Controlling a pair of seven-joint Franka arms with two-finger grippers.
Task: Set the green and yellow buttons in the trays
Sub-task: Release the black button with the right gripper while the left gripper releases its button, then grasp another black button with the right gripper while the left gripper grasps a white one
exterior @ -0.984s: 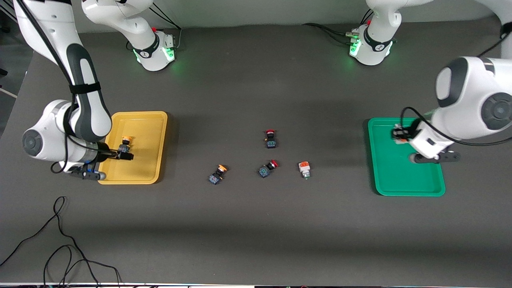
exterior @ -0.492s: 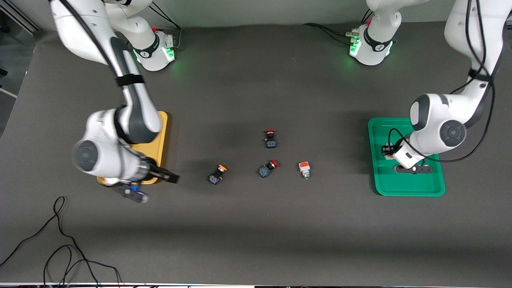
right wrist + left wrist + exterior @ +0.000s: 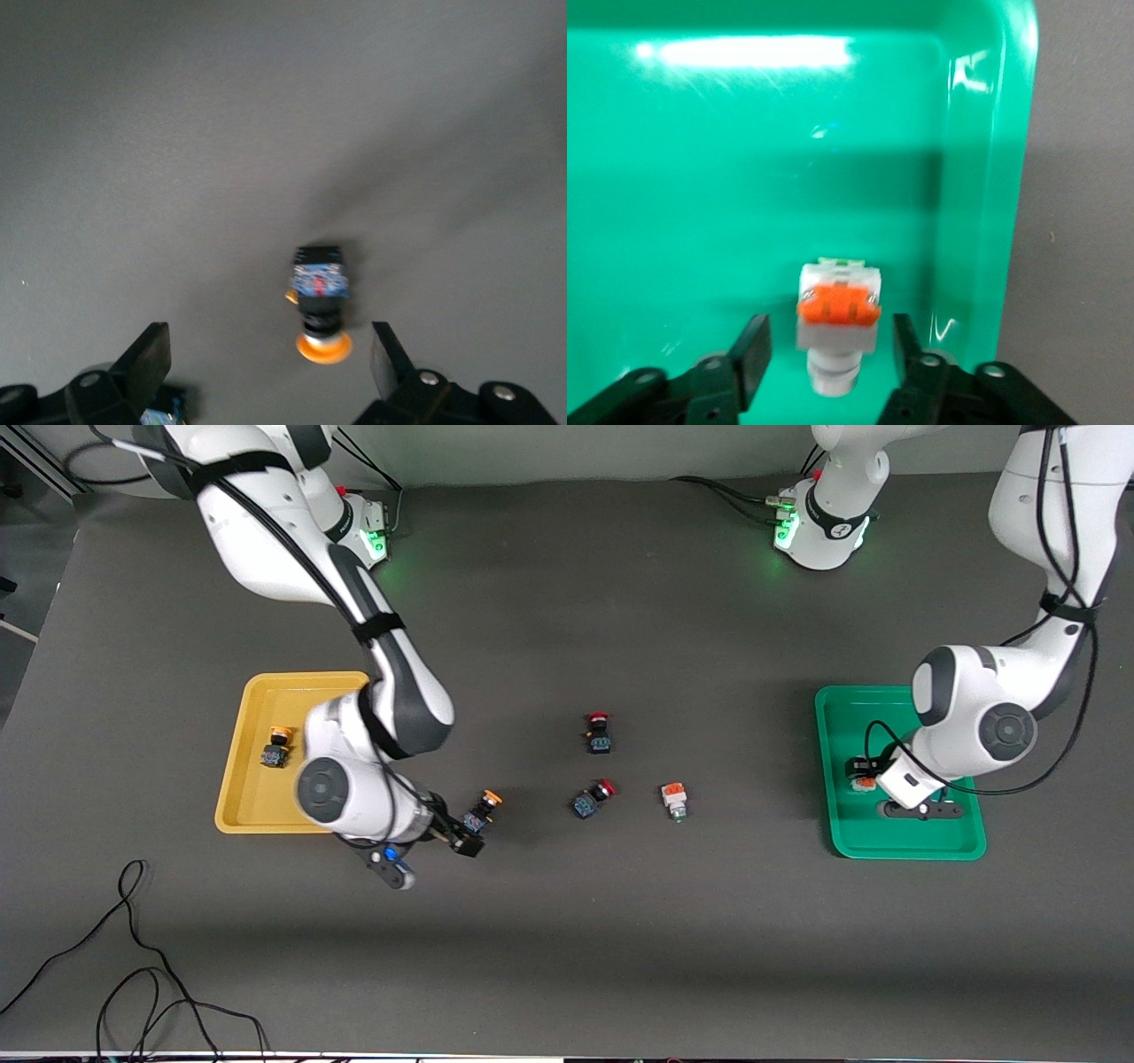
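- Left gripper (image 3: 828, 354) hangs low over the green tray (image 3: 850, 841), jaws parted on either side of a white switch with an orange block (image 3: 838, 323) that lies in the tray, not gripped
- Right gripper (image 3: 270, 354) hovers over the table, jaws spread wide around an orange-capped switch (image 3: 321, 305), not touching it
- Another orange-capped switch (image 3: 277, 747) lies in the yellow tray (image 3: 257, 815)
- A second white switch (image 3: 674, 798) lies mid-table, beside two red-capped switches (image 3: 593, 798)

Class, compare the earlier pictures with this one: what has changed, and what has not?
The right gripper left the yellow tray for the yellow-capped switch on the table. The left gripper released the white switch in the green tray. Other switches stayed.
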